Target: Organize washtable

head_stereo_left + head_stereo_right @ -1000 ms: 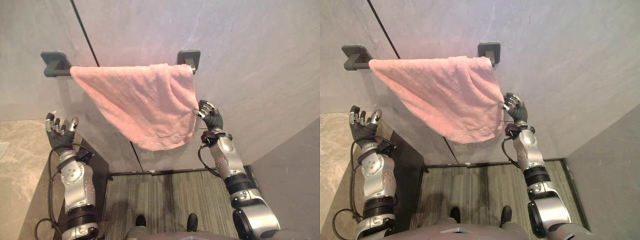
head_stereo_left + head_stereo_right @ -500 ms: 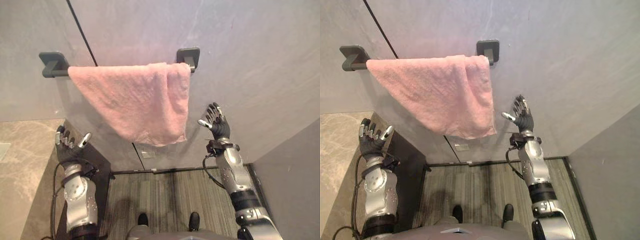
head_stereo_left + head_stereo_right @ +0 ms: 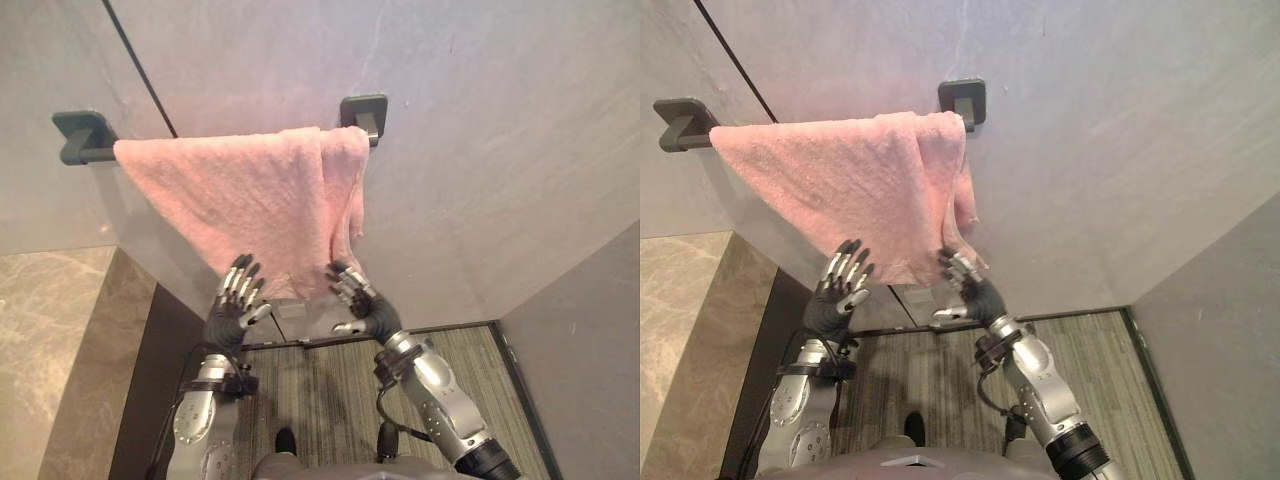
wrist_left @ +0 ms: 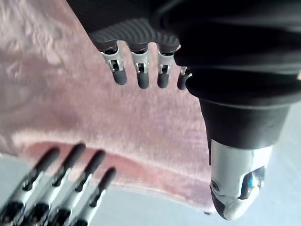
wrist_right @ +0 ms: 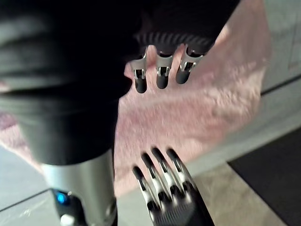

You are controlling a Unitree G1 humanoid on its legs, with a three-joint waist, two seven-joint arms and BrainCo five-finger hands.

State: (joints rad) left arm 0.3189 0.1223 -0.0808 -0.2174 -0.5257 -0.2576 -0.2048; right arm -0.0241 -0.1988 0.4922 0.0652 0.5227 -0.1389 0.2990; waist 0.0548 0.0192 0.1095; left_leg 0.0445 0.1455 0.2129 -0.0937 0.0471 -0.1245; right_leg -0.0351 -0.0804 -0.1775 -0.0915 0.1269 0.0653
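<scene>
I'm facing a grey wall (image 3: 480, 150) with a dark seam running down it. A beige stone counter (image 3: 50, 340) lies to the left and a striped grey floor (image 3: 330, 385) lies below. A dark towel bar (image 3: 92, 155) is fixed to the wall between two square mounts.

The pink towel (image 3: 230, 195) is draped over this bar, with its long axis running along the bar from side to side and the cloth hanging straight down the wall. Its left part spreads flat. Its right end is bunched and folded over beside the right mount, and a narrow strip hangs lower there. The bottom edge slants down from the left to a low point below the middle of the bar.

Both of my hands are raised at that low edge, close together with their palms toward the cloth. The left hand (image 3: 232, 308) has its fingers (image 4: 140, 70) straight and slightly spread, with the thumb held apart, and it grips nothing. The right hand (image 3: 365, 308) is likewise flat and uncurled, its fingers (image 5: 160, 73) pointing up at the towel. From the head cameras the fingertips of both hands overlap the hem. I cannot tell whether they touch the cloth or are just short of it.
</scene>
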